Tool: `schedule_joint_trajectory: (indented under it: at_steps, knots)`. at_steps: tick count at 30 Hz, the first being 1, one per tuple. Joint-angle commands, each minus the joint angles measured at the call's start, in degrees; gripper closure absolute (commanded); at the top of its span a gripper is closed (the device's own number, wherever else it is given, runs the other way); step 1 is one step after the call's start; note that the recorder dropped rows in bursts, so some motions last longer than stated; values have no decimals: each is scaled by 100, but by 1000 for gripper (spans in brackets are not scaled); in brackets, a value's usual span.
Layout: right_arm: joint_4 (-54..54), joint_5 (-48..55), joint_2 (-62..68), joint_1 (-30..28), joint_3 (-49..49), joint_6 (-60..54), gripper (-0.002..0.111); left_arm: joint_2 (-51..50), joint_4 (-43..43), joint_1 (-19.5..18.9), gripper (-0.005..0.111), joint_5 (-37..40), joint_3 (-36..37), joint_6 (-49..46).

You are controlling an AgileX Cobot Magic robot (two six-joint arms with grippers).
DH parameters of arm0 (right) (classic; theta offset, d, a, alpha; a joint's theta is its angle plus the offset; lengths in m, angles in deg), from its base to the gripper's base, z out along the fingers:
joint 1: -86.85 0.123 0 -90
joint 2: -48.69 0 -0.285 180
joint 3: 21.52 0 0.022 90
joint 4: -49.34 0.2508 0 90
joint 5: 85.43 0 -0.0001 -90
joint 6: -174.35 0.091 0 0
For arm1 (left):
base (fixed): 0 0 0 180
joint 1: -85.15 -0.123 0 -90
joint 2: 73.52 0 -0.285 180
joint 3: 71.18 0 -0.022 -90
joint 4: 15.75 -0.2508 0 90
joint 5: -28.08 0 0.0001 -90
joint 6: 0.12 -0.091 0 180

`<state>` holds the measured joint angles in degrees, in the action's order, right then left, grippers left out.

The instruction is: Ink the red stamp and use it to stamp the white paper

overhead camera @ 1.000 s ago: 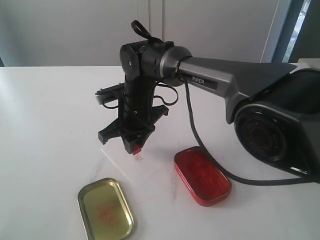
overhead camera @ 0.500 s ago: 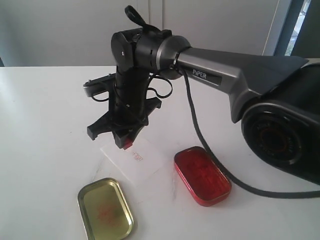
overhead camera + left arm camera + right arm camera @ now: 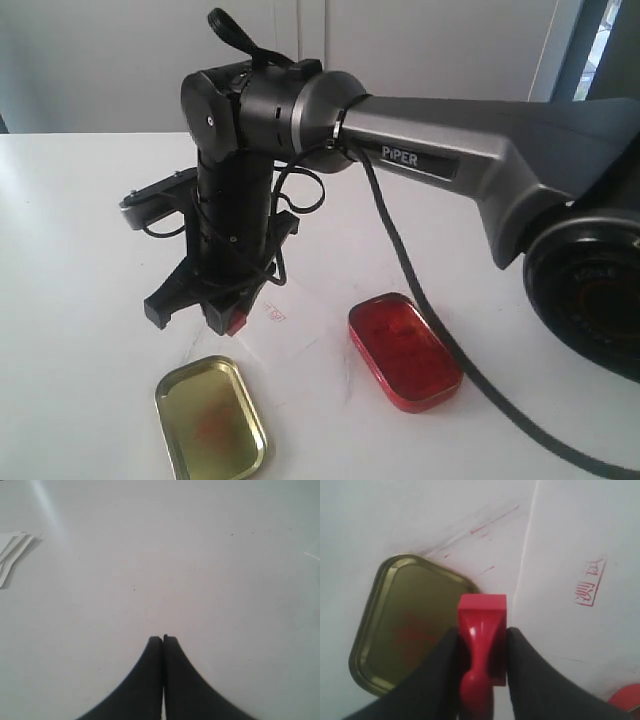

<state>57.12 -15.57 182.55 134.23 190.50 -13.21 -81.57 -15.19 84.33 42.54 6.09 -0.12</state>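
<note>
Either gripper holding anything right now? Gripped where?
Right gripper holds the red stamp, its fingers pinching the handle from both sides, with the flat base sticking out beyond them. Left gripper is shut on nothing.

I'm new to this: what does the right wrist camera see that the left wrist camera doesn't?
Only the right wrist view: the right end effector gripping the red stamp, the gold lid, the white paper and its red mark. Only the left wrist view: the left end effector, shut and empty, and some white strips. Both: the white table.
</note>
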Motion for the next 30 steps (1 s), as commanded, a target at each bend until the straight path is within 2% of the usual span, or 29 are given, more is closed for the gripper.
schedule_joint_trajectory:
  at_steps: [1,10,19,25,30]
  knots:
    - [9,10,-140,210,-248,-292,108,26,69,24,107,10,-5,0]
    - [9,10,-140,675,-539,-462,108,26,69,24,107,10,-5,0]
    - [30,-38,-127,691,-681,-425,108,26,69,24,107,10,-5,0]
    - [1202,-82,-137,24,-681,-881,108,26,69,24,107,10,-5,0]
    - [1603,-106,-137,-584,-681,-1192,108,26,69,24,107,10,-5,0]
